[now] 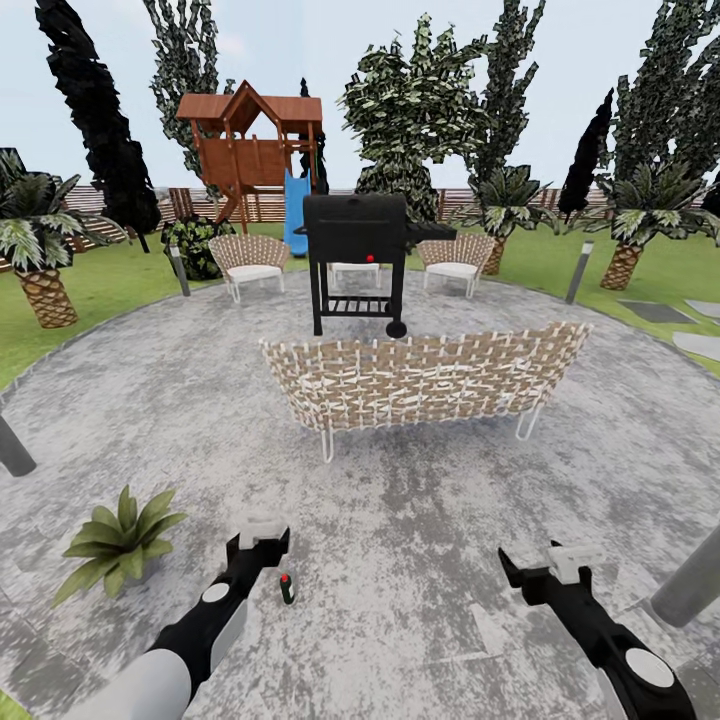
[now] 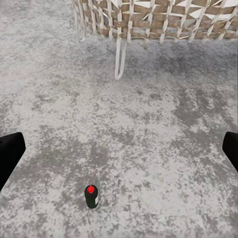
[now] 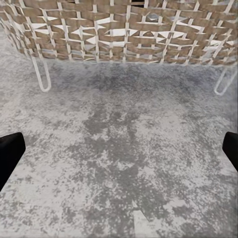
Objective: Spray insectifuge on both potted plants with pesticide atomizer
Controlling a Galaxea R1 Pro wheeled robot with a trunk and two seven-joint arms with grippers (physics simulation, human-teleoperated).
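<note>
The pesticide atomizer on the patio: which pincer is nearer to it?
Left. The left pincer hovers just beside the pesticide atomizer, which stands upright on the paving ahead of its open fingers. The right pincer is well off to the atomizer's right, also open and empty.

Mottled grey patio [image 1: 420, 560], tan-and-white woven sofa [image 1: 425, 380], dark green red-capped atomizer [image 1: 287, 588].

I count one sprayer [image 1: 288, 589], one potted plant [image 1: 118, 541], one wicker sofa [image 1: 425, 380], two wicker chairs [image 1: 249, 262], one grill [image 1: 356, 262], one playhouse [image 1: 252, 135].
</note>
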